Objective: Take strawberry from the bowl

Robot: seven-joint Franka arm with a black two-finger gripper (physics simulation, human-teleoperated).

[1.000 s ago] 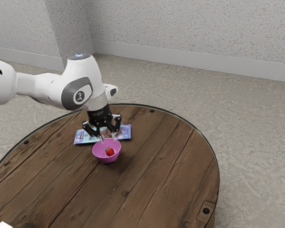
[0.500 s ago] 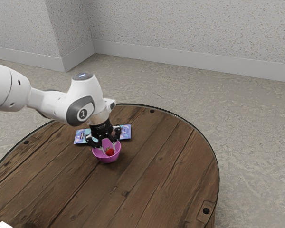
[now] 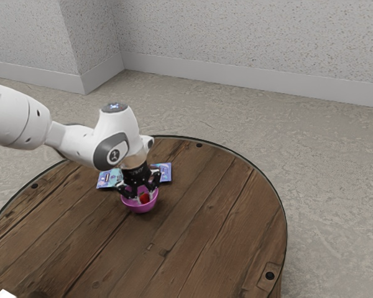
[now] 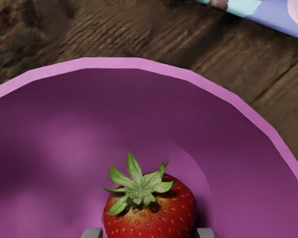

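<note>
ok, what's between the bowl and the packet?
Bare wooden tabletop, seen in the wrist view between the rim of the bowl and the near edge of the packet.

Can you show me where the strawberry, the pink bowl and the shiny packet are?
Strawberry (image 4: pixel 151 213): wrist view, on its red side.
Pink bowl (image 4: pixel 114 63): wrist view, on its rim.
Packet (image 3: pixel 165 172): exterior view, on its end.

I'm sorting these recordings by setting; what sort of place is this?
Probably a plain indoor room, its use unclear: it has speckled grey walls, a pale baseboard and a round brown wooden table.
</note>
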